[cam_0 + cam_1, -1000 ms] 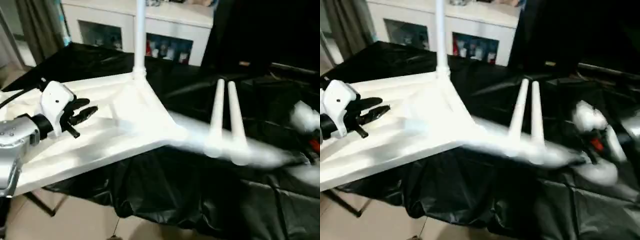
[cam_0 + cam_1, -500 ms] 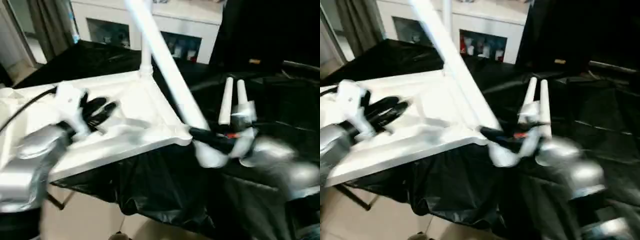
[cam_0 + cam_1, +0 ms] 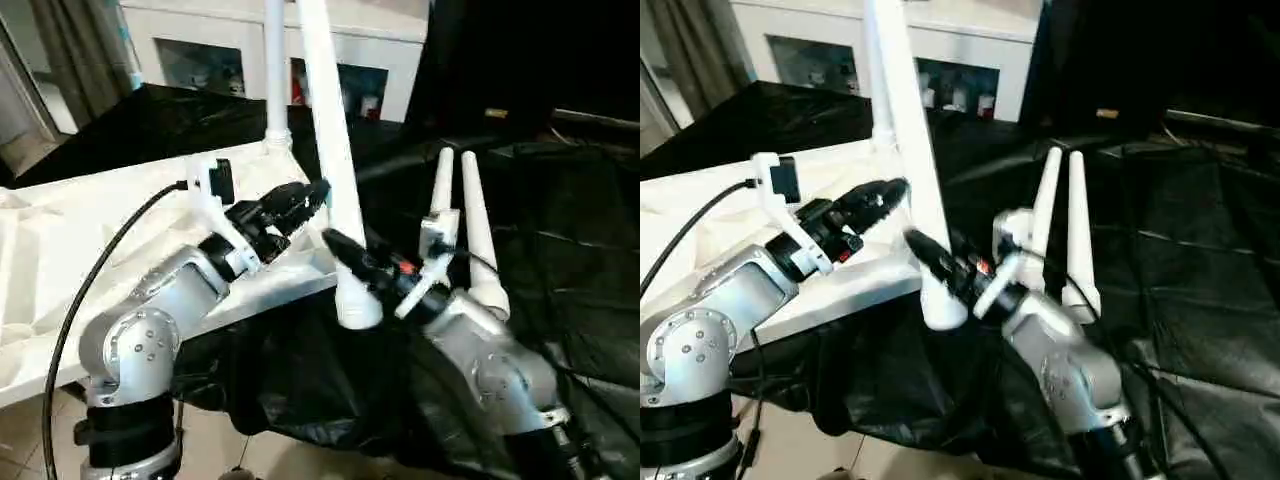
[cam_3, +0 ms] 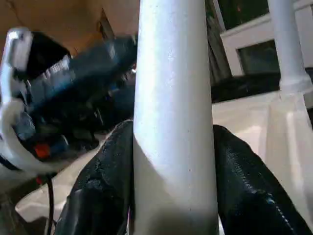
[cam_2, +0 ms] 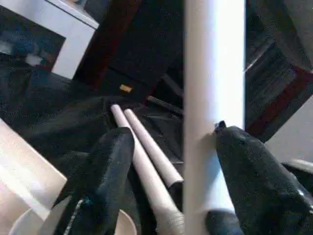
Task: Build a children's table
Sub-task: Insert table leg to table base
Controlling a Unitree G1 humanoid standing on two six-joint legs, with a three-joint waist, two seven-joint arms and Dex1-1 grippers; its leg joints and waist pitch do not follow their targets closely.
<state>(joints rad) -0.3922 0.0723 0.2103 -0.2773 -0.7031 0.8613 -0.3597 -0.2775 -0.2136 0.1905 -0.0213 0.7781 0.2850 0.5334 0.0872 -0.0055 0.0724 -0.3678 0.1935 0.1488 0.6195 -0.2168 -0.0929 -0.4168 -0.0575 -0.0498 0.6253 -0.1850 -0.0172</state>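
Observation:
The white tabletop (image 3: 90, 230) lies underside up on the black cloth, with one leg (image 3: 273, 70) standing in its far corner socket. My right gripper (image 3: 340, 248) is shut on a second leg (image 3: 325, 120) just above its flared end, holding it nearly upright beside the tabletop's near corner. In the right wrist view both fingers (image 4: 105, 181) press against that leg (image 4: 173, 122). My left gripper (image 3: 312, 195) is open just short of the same leg higher up. Two loose legs (image 3: 455, 215) lie side by side on the cloth.
White cabinets with glass fronts (image 3: 200, 50) stand behind the table. Black cloth (image 3: 560, 250) covers the surface to the right. A black cable (image 3: 90, 300) loops from my left wrist over the tabletop. Bare floor (image 3: 30, 430) shows below the near edge.
My right arm has swung the leg up from lying low to nearly upright. My left gripper has moved right across the tabletop to that leg and opened wider. The camera has barely shifted.

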